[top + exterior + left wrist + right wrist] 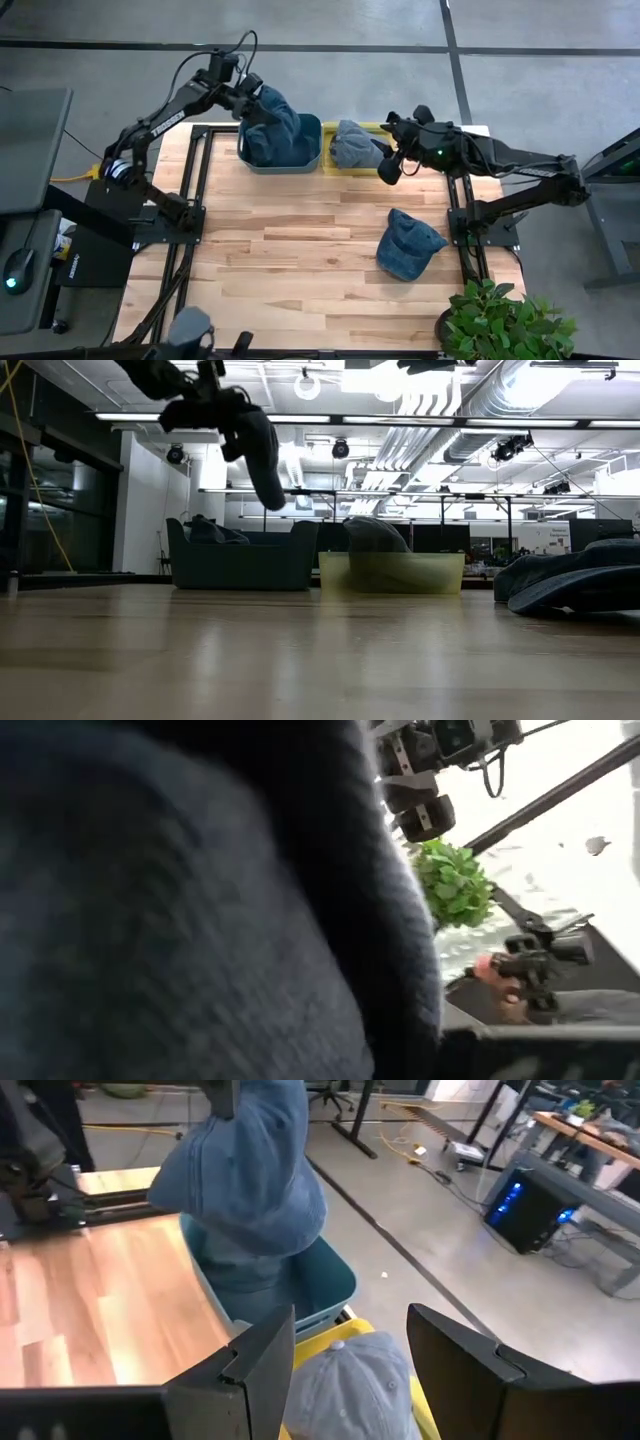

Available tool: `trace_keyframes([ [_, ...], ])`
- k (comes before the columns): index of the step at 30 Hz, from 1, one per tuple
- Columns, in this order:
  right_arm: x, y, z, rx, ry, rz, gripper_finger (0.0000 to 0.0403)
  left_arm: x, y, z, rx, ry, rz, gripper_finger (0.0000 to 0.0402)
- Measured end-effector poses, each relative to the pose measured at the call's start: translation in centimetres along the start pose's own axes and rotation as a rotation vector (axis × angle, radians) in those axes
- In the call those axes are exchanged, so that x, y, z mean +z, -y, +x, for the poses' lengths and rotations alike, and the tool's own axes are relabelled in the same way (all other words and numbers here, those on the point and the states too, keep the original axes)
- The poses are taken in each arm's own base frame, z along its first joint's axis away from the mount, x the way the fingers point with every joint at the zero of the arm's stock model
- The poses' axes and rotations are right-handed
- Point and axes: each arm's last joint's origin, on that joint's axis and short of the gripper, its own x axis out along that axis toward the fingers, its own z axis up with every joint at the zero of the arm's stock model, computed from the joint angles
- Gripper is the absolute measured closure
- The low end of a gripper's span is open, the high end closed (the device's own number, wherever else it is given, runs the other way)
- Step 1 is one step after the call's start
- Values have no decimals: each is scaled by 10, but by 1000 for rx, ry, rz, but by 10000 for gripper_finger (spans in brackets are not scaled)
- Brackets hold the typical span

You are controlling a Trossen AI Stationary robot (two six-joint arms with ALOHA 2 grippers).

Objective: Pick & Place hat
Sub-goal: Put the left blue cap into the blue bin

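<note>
My left gripper (250, 95) (225, 410) is shut on a dark blue hat (275, 115) (258, 455) (245, 1170) above the teal bin (312, 150) (240, 565) at the table's far edge. This hat fills most of the left wrist view (200, 920). More blue cloth (250, 1285) lies in that bin. My right gripper (390, 165) (350, 1312) is open and hovers over the near right corner of the yellow bin (345, 172) (400, 575). A pale blue hat (352, 143) (350, 1380) rests in that bin. A third blue hat (408, 245) (580, 582) lies on the table's right side. My left gripper holds the dark blue hat by its upper end (240, 420), coming from the side. The hat hangs below the fingers, lifted clear of the table and over the teal bin. The cloth hides which part of the hat lies between the fingers.
A potted plant (500, 315) (455, 885) stands at the table's near right corner. The two bins sit side by side along the far edge. Bare wood (290, 240) stretches across the middle and left of the table.
</note>
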Motion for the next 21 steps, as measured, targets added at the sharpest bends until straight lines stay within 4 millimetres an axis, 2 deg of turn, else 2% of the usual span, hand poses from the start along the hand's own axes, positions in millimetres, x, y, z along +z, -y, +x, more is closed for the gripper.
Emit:
trace_keyframes([
  [13,0,-5,-3,-43,8,53,213,-11,-71,14,-48,-44,-119,394],
  [21,-1,-7,0,-55,0,69,213,-17,-97,19,-48,-52,-149,394],
])
